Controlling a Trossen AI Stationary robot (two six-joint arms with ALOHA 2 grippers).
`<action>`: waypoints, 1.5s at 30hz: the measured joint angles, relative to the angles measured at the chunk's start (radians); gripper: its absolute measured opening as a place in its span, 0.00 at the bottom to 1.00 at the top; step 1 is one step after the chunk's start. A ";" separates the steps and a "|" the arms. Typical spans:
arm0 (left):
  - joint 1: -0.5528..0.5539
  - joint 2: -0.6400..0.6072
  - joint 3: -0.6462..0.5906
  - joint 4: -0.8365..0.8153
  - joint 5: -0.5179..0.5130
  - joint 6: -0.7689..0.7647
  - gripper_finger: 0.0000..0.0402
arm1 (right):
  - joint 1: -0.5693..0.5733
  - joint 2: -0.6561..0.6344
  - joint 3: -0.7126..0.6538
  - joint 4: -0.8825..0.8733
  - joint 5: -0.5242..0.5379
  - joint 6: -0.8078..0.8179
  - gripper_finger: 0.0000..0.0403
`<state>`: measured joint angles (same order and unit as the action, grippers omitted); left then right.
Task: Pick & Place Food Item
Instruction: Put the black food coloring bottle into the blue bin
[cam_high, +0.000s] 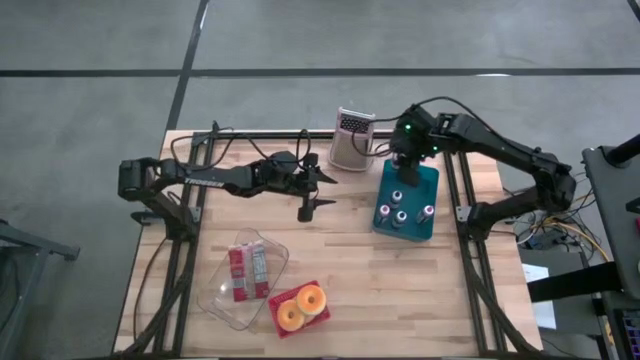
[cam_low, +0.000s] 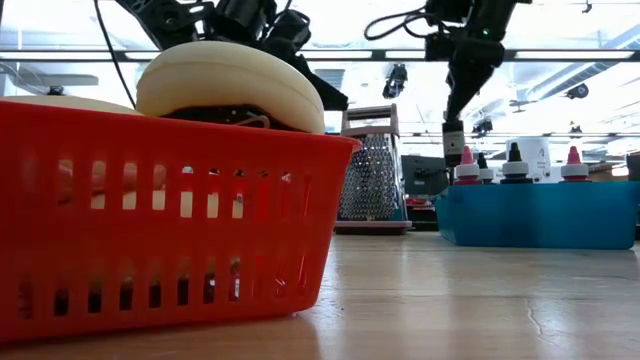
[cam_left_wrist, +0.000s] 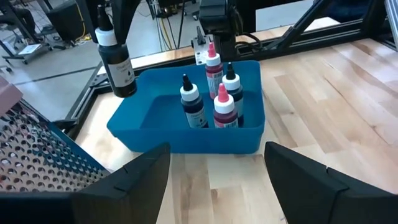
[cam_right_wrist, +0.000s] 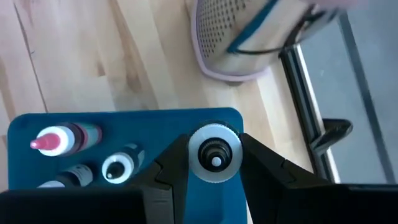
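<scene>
A dark bottle (cam_left_wrist: 118, 65) with a white cap hangs over the far corner of the blue bin (cam_left_wrist: 186, 140), beside the grater, with my right gripper (cam_right_wrist: 214, 155) shut on it. Several more capped bottles (cam_left_wrist: 214, 102) stand upright in the bin (cam_high: 425, 180). My left gripper (cam_left_wrist: 214, 180) is open at mid-table, left of the bin and pointing toward it, with nothing between its fingers. A red basket (cam_high: 318, 290) with two ring donuts (cam_high: 300, 308) sits near the front edge. My right gripper pinches the bottle's white cap (cam_right_wrist: 198, 152) between its two fingers, one on either side. The fingers come from above, pointing steeply down. The bottle hangs upright below them, clear of the bin and of the other bottles.
A metal box grater (cam_high: 350, 140) stands at the far edge, just left of the bin. A clear plastic tub (cam_high: 245, 275) with red packets lies at the near left beside the red basket. Bare wood lies between the bin and the basket.
</scene>
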<state>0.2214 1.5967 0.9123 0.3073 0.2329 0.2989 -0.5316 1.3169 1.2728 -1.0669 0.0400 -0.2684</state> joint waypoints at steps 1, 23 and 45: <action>0.000 0.000 0.000 0.000 0.000 0.000 0.65 | -0.013 -0.011 -0.014 0.006 -0.011 0.000 0.26; 0.000 0.000 -0.001 0.015 0.000 -0.005 0.65 | -0.085 -0.059 -0.294 0.159 -0.132 -0.013 0.26; 0.000 0.000 -0.001 0.014 0.003 -0.008 0.65 | -0.103 -0.058 -0.368 0.299 -0.206 -0.020 0.26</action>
<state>0.2214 1.5963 0.9112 0.3217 0.2359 0.2909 -0.6347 1.2591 0.9050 -0.7682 -0.1661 -0.2882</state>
